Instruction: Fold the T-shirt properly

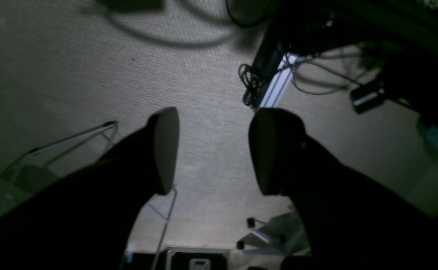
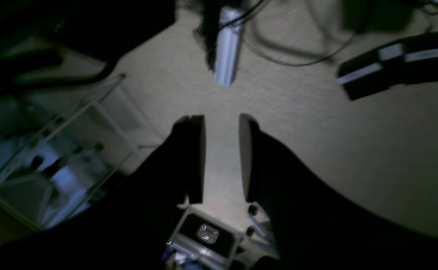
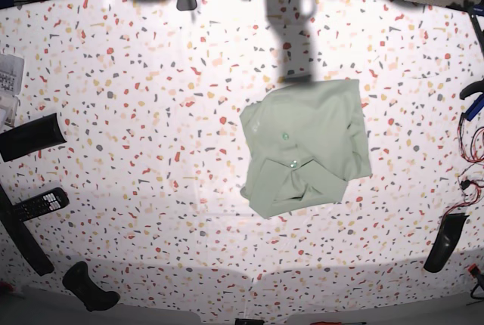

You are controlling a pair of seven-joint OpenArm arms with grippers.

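The T-shirt (image 3: pixel 306 147) is pale sage green and lies folded into a rough rectangle right of the table's middle in the base view. Its collar and small buttons face up near its lower middle. It does not show in either wrist view. My left gripper (image 1: pixel 213 150) is open and empty, with a wide gap between its fingers, and points at grey carpet floor. My right gripper (image 2: pixel 222 157) is open with a narrower gap, also empty, over the floor. I cannot make out either gripper in the base view.
The speckled white table (image 3: pixel 151 113) has dark objects at its left edge (image 3: pixel 30 136), a remote-like thing (image 3: pixel 38 204) and a black piece at the right edge (image 3: pixel 446 242). Cables (image 3: pixel 473 151) lie far right. The wrist views show a metal leg (image 1: pixel 279 84), cables and a wire frame (image 2: pixel 72 150).
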